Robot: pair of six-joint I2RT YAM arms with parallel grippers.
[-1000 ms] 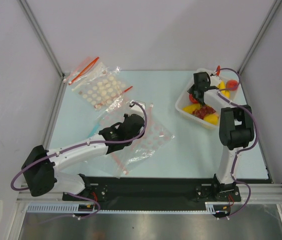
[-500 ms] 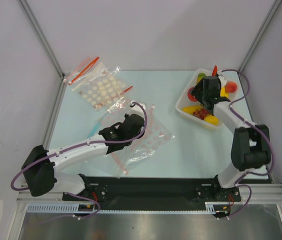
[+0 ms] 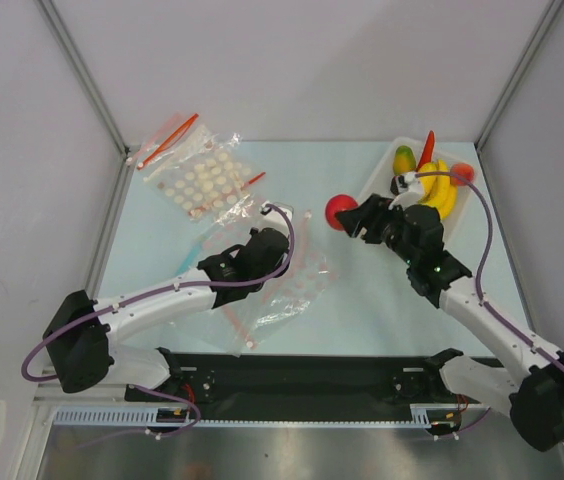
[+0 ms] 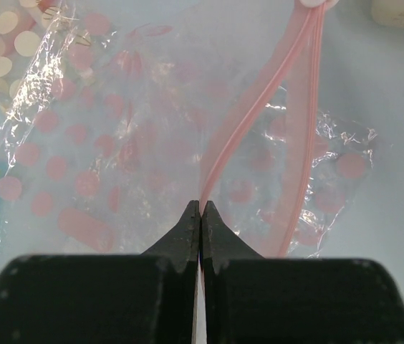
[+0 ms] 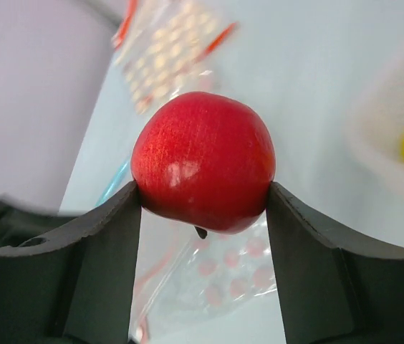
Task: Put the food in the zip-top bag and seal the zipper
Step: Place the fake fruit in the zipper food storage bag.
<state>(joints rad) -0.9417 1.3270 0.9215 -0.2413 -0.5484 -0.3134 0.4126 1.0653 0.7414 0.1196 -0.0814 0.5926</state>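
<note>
**Red apple held aloft, zipper pinched above the pale table**

We start at the left, where a plain grey-white wall meets a slanting metal frame post (image 3: 82, 75). The table (image 3: 362, 300) is a smooth, pale blue-green sheet with a black rail along its near edge, where the arm bases sit.

In the far left corner lies a clear bag with white dots (image 3: 202, 178), with a loose red strip (image 3: 170, 140) beside it. Nearer to us, the left gripper (image 4: 200, 209) is held above the table. Its two black fingers are pressed together and pinch one band of the zipper (image 4: 259, 107). The zipper's two pink bands join at the far end and spread apart towards us, so the mouth gapes.

The zip-top bag (image 3: 302, 270) is crinkled, its mouth held up off the table left of centre, partly under that arm. Pink spots show across the plastic. We cannot tell whether they belong to this bag or to a sheet beneath it.

Right of the bag, the right gripper (image 3: 350, 216) holds the red apple (image 5: 202, 161) squarely between its two pads. The apple is up off the surface, between the bag and the tray.

The white tray (image 3: 374, 178) sits in the far right corner. It holds a yellow-green mango (image 3: 403, 159), a red chili (image 3: 427, 150), yellow bananas (image 3: 440, 188) and a reddish fruit (image 3: 463, 173) at its right edge. Beyond the tray, a second frame post runs up the right-hand wall.
</note>
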